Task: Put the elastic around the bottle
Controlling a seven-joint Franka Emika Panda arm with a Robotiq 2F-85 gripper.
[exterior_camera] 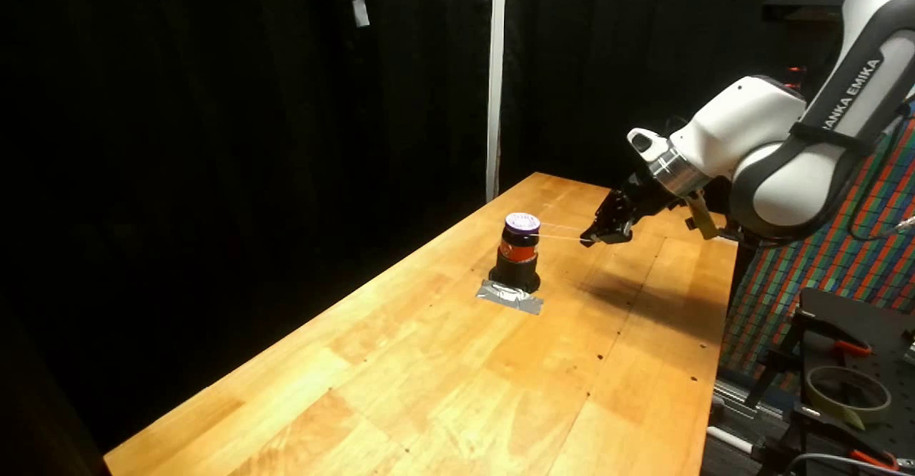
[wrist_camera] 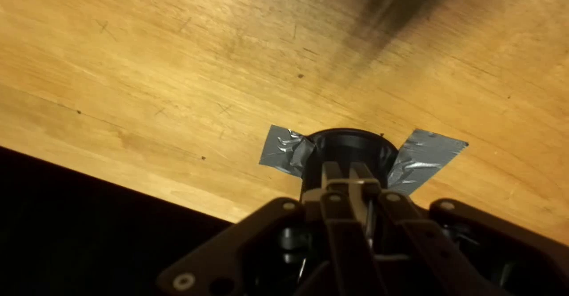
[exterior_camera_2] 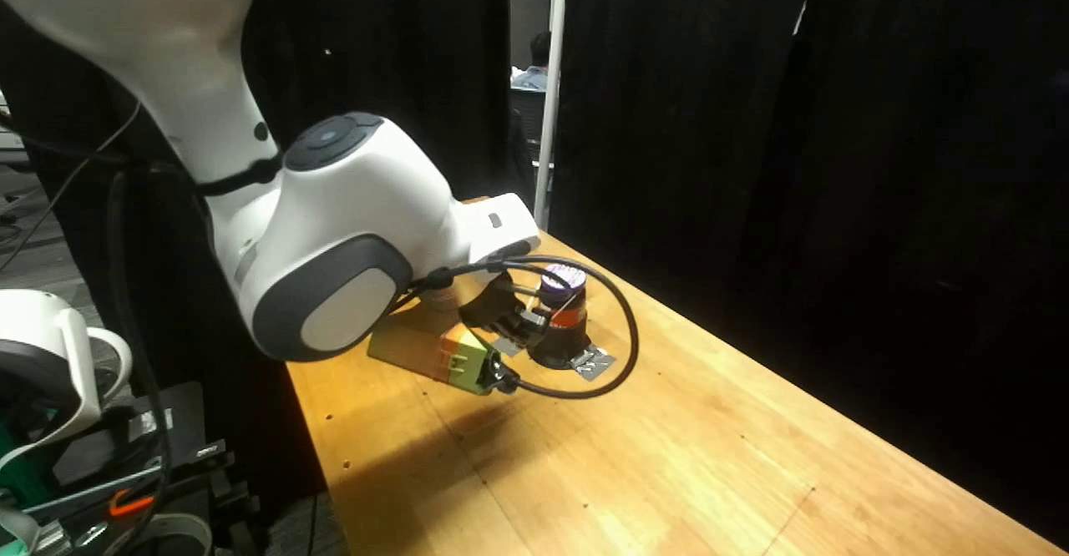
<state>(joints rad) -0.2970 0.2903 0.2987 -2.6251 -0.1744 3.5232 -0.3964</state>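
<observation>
The Franka Emika Panda arm (exterior_camera: 743, 122) is encased in rounded white shells (exterior_camera_2: 384, 193) with dark grey trim (exterior_camera_2: 280, 314); white EMIKA lettering (exterior_camera: 861, 79) is printed lengthwise. A silver wrist collar (exterior_camera: 679, 170) is fitted. Black cable (exterior_camera_2: 632, 331) is routed externally in a loop. The black pincer (wrist_camera: 345, 176) is assembled with silver screws (wrist_camera: 183, 281) and tipped with pale pads (wrist_camera: 330, 170).

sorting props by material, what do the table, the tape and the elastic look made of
Table: wood, with a slight sheen; grain and plank joins show.
Tape: probably plastic-faced cloth, silvery grey, with shiny creases.
Elastic: likely rubber, judging by its thin, pale strands stretched straight between bottle and gripper; too fine to tell its finish.
</observation>
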